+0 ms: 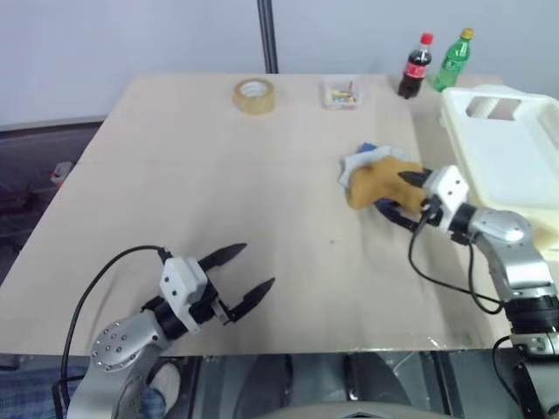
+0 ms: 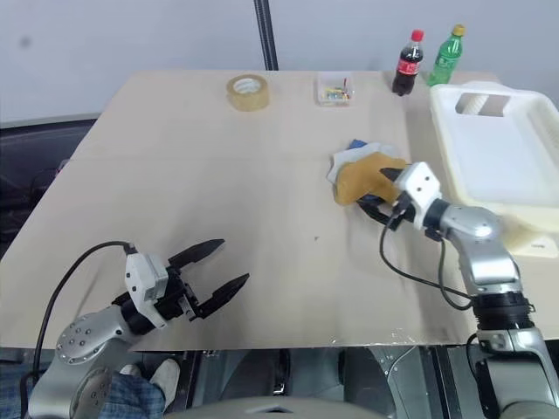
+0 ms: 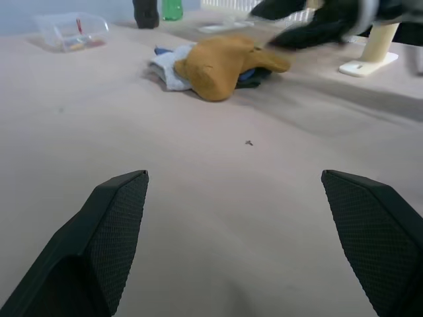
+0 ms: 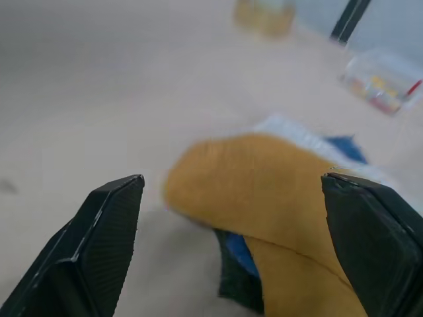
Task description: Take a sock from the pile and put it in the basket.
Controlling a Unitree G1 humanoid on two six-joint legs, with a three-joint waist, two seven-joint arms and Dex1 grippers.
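The pile (image 1: 374,177) lies right of the table's middle, a mustard-yellow sock (image 4: 264,191) on top of white, blue and dark ones. My right gripper (image 1: 401,196) is open at the pile's right side, one finger over the mustard sock and the other low beside the dark sock; nothing is gripped. The cream-white basket (image 1: 515,170) stands at the table's right edge, just behind that arm. Over the table's front left, far from the pile, my left gripper (image 1: 254,266) is open and holds nothing.
Along the back edge stand a roll of tape (image 1: 254,95), a small clear box (image 1: 341,92) of coloured bits, a cola bottle (image 1: 417,66) and a green bottle (image 1: 453,59). Bare tabletop lies between the two grippers.
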